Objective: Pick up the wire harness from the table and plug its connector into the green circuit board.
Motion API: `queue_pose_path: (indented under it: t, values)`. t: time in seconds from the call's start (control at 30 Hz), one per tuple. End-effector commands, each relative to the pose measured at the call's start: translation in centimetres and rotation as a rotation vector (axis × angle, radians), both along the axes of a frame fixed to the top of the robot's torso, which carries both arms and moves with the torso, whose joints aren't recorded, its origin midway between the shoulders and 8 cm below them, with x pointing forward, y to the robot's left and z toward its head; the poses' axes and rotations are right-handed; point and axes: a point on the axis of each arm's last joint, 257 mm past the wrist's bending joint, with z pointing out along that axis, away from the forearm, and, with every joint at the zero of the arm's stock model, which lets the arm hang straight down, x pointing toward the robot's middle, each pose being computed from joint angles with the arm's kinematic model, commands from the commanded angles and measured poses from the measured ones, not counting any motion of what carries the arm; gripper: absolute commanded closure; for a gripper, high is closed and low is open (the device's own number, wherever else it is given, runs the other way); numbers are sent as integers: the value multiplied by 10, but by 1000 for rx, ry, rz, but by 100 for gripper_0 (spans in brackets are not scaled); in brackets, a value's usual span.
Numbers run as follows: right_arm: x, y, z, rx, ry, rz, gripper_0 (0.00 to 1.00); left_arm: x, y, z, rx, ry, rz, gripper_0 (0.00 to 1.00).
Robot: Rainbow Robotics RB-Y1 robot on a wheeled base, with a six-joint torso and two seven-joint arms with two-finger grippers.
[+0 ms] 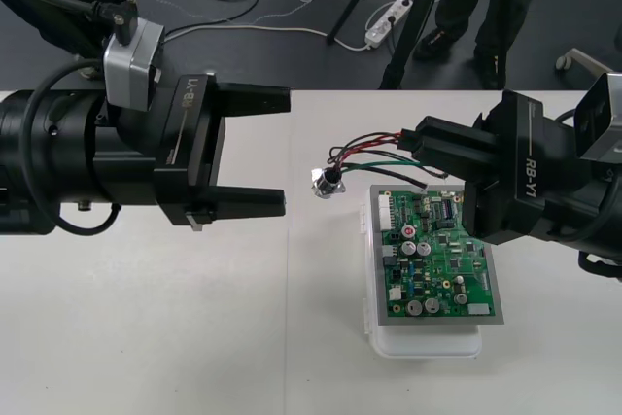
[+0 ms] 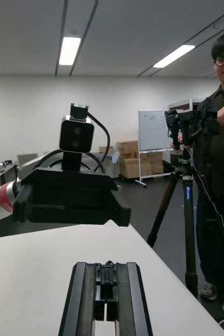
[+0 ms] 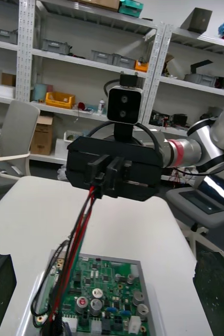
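The right end effector is closed on the wire harness over the far edge of the green circuit board; the plug seems to be pinched between its fingers. The metal socket is seen just off the board's far left corner. The left end effector is held wide open and empty, well left of the board. The board is carried by a white base on the worktop.

The left arm reaches in level from the table's left edge. Its left gripper points toward the right edge with fingers spread wide (one nearer the far edge). The right arm comes from the right edge. The right gripper faces the left one, fingers pressed together on the wire harness.
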Motion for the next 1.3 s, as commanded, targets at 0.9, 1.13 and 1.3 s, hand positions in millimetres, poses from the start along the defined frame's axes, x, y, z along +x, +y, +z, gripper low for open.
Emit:
queue_pose_path:
  t: [0.9, 1.13, 1.3]
  values:
    - [-27, 42, 8, 78, -38, 95, 100, -2, -42, 12, 18, -163, -43, 0]
    - [-29, 44, 9, 86, -35, 102, 100, 1, -51, 5, 9, -120, -42, 0]
    - [-30, 47, 7, 87, -25, 104, 100, -2, -58, 2, 3, -102, -48, 0]
